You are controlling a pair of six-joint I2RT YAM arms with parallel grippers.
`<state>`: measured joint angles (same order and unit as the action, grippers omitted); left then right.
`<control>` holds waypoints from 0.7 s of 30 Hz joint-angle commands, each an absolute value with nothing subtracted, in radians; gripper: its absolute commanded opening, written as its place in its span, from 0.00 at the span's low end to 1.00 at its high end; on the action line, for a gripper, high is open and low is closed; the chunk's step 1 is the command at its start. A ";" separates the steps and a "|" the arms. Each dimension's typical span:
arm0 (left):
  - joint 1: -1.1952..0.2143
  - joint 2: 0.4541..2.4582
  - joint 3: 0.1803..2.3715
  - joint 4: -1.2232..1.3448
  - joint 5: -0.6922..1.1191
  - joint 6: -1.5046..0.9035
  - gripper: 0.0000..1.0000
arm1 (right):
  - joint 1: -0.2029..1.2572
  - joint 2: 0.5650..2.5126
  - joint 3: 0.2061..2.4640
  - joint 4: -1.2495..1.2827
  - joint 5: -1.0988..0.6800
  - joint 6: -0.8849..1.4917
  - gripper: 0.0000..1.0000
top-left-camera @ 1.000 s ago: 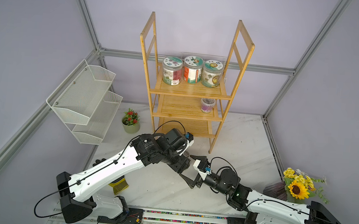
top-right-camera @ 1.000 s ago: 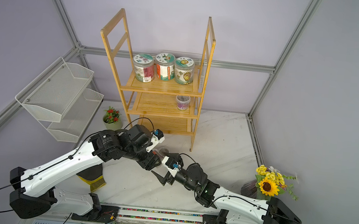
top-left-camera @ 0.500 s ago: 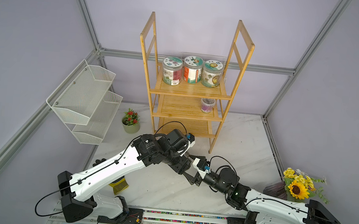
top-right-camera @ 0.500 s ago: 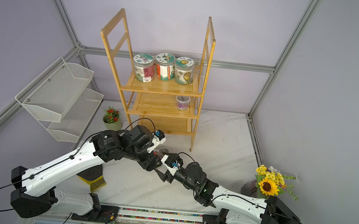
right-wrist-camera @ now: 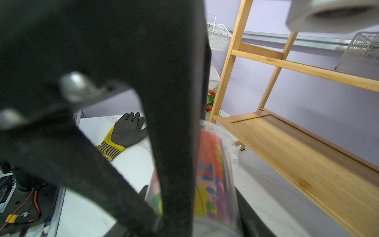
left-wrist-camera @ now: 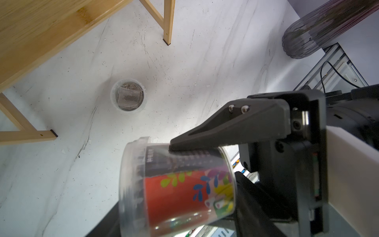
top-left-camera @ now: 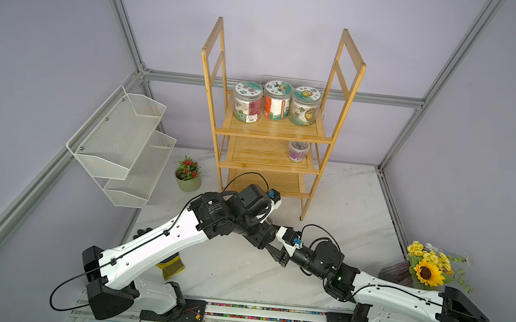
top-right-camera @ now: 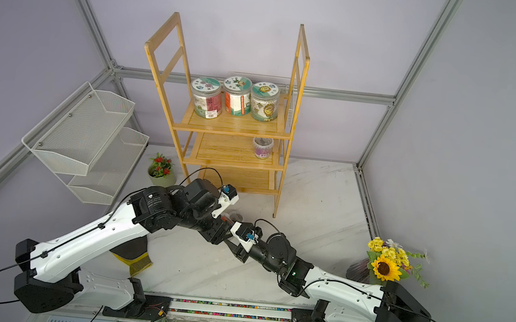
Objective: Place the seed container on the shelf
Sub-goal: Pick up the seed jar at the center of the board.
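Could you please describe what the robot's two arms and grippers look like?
The left arm and right arm have white shells, black joints and bases, and thin black cables looped along them. Each wrist bears a white mount with a blue plug. The left gripper and right gripper are black, with tapered fingers.

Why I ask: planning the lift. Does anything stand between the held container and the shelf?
Yes. The left arm's wrist hangs between the container, shut in the right gripper, and the shelf, at its lower tiers. A small tub stands on the table before the shelf. Three jars fill the top tier.
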<state>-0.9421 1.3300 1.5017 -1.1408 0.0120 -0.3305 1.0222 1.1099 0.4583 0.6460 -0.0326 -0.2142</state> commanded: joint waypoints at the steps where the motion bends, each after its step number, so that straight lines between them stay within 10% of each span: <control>1: -0.957 1.315 1.541 -1.146 0.008 -0.312 0.76 | 1.022 1.083 0.468 0.657 -0.027 -0.199 0.42; 8: -0.966 1.234 1.524 -1.075 -0.054 -0.325 1.00 | 1.023 1.052 0.443 0.667 -0.071 -0.164 0.35; 21: -0.885 0.804 1.168 -0.564 0.027 -0.526 1.00 | 0.880 0.920 0.365 0.823 -0.370 0.110 0.30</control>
